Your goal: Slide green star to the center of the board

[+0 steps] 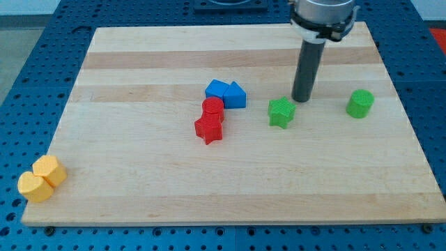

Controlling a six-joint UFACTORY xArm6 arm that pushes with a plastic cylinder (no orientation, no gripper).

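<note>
The green star (281, 112) lies on the wooden board (139, 181), right of the board's middle. My tip (302, 100) stands just above and to the right of the star, very close to it; I cannot tell if it touches. The rod rises to the arm's head at the view's top.
A green cylinder (360, 103) sits at the right. Two blue blocks (226, 93) lie side by side left of the star, with a red cylinder (213, 107) and a red star (209, 128) below them. Two yellow blocks (42, 179) sit at the bottom left corner.
</note>
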